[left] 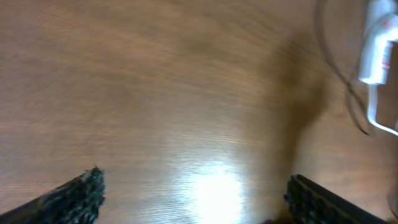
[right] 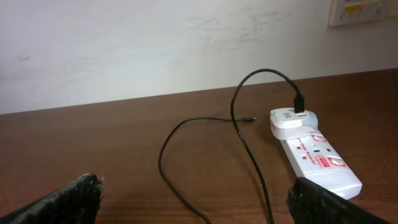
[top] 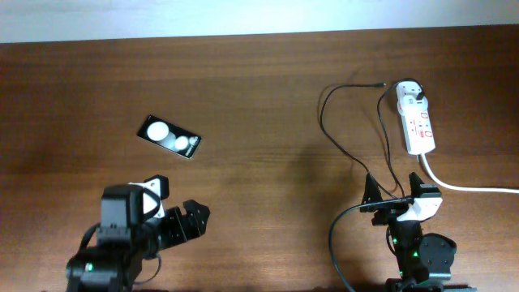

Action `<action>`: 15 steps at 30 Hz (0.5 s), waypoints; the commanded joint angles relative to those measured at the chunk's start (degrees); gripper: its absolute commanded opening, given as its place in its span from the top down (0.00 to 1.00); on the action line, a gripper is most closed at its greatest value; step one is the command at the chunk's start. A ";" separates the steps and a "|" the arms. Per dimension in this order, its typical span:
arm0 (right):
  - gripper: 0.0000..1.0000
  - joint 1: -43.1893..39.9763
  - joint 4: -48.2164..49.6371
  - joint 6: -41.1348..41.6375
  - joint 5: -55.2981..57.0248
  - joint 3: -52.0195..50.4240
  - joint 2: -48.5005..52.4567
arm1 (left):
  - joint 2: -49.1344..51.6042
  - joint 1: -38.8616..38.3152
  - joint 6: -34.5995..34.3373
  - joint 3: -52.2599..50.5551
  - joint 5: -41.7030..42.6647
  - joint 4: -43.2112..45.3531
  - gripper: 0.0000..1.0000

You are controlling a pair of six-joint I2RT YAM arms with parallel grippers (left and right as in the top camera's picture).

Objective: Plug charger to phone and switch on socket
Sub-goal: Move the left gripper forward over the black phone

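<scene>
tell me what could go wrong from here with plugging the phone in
1. The charger tip lies beside the socket, far across the table from the phone. Carrying it over may pull the charger taut and drag the socket.
2. The charger's loops run right up to the right gripper, so it could snag them.
3. The tip is small and thin, so a grasp may slip.

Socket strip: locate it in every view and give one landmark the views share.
Overhead: the socket strip lies at upper right.
Left wrist: socket strip in the top right corner, blurred.
Right wrist: socket strip at lower right.
Shared landmark: the black charger cable looping beside it.
</scene>
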 commanded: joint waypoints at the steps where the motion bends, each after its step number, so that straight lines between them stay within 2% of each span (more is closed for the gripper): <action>1: 0.01 -0.17 -0.26 -0.04 0.28 -0.28 -0.42 | 7.67 0.20 -3.10 2.78 -5.66 0.20 0.06; 5: 0.01 -0.17 -0.28 -0.04 0.28 -0.28 -0.42 | 18.71 0.17 -4.57 8.37 -5.64 -0.55 0.07; 9: 0.01 -0.17 -0.26 -0.04 0.28 -0.28 -0.42 | 26.62 0.17 -5.14 15.17 -6.56 -1.73 0.01; 15: 0.01 -0.17 -0.28 -0.04 0.28 -0.28 -0.42 | 29.29 0.15 -12.13 23.15 -21.16 -5.86 0.01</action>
